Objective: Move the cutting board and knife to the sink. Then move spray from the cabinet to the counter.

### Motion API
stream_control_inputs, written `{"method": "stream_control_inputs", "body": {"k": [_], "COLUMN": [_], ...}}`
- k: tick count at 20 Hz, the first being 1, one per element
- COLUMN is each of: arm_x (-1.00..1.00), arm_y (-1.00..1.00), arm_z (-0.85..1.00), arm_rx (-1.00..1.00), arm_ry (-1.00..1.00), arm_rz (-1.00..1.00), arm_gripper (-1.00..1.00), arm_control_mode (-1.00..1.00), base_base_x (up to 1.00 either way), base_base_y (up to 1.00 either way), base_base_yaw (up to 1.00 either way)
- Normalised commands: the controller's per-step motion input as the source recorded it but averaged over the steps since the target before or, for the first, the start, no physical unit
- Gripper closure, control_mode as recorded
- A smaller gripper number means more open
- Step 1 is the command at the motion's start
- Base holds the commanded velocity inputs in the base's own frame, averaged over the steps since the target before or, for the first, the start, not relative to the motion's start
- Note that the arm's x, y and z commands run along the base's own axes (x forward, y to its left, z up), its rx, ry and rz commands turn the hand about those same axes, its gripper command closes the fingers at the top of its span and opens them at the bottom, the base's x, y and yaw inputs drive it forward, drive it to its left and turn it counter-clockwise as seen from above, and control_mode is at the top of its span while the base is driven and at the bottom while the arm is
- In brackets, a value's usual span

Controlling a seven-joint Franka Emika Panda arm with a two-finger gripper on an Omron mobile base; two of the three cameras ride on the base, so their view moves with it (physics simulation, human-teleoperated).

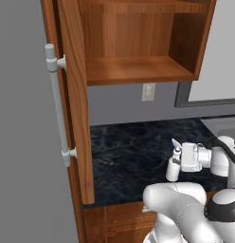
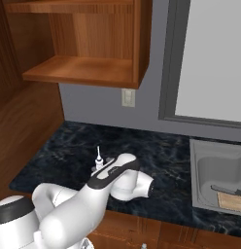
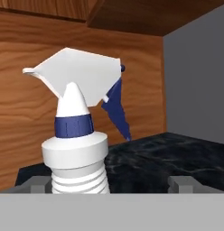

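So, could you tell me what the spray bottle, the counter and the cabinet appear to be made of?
Spray bottle: looks like smooth white plastic, with a ribbed neck, moulded trigger head and dark blue collar and trigger.
Counter: black marble-look stone with pale veins and a slight sheen; possibly laminate.
Cabinet: reddish-brown wood with visible grain; its handle looks like light grey metal.

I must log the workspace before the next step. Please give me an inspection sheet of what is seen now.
Surface: black marble counter, bare around the bottle.
Job's things: spray bottle upright on the counter; cutting board and knife in the sink; cabinet open, shelf bare.
Clutter: nothing seen.
Grippers: gripper open, fingers either side of the bottle.
Cables: nothing seen.
Surroundings: wall outlet, window frame.
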Motion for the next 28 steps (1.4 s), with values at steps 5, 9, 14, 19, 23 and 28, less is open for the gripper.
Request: {"method": "stream_control_inputs", "body": {"k": [5, 9, 14, 19, 23, 28], "arm_x": [0.00, 0.00, -0.05, -0.09, -0.09, -0.09], "arm_y": [-0.04, -0.05, -0.06, -0.01, -0.01, -0.02], "arm_z": [0.00, 0.00, 0.00, 0.03, 0.03, 0.03], "arm_rx": [0.00, 0.00, 0.00, 0.00, 0.00, -0.01], "arm_ry": [0.00, 0.00, 0.00, 0.00, 0.00, 0.00], "arm_rz": [0.00, 0.00, 0.00, 0.00, 0.00, 0.00], "arm_gripper": [-1.00, -1.00, -1.00, -1.00, -1.00, -1.00], "arm_control_mode": [-1.00, -1.00, -1.00, -1.00, -1.00, -1.00], "base_base_x": [0.00, 0.00, 0.00, 0.00, 0.00, 0.00], "base_base_y": [0.00, 0.00, 0.00, 0.00, 0.00, 0.00], "base_base_yaw": [0.00, 0.00, 0.00, 0.00, 0.00, 0.00]}}
